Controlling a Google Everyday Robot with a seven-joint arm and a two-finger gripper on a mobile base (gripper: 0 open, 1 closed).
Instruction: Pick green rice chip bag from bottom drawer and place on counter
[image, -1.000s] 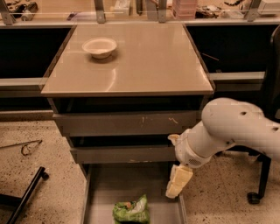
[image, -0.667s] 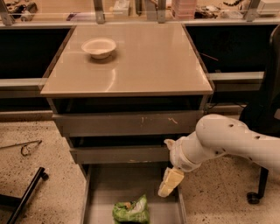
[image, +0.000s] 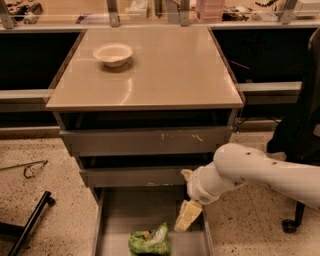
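Note:
The green rice chip bag (image: 150, 241) lies on the floor of the open bottom drawer (image: 117, 215), near its front edge. My gripper (image: 187, 216) hangs over the drawer's right side, just right of and slightly above the bag, not touching it. The white arm comes in from the right. The beige counter (image: 165, 70) tops the cabinet above.
A white bowl (image: 113, 53) sits on the counter's back left. Two upper drawers (image: 145, 142) are slightly pulled out. A black office chair (image: 300, 130) stands at the right. A black bar (image: 30, 222) and a wire (image: 27, 169) lie on the floor at the left.
The arm and gripper have moved left and down, closer to the bag. The bag has not moved.

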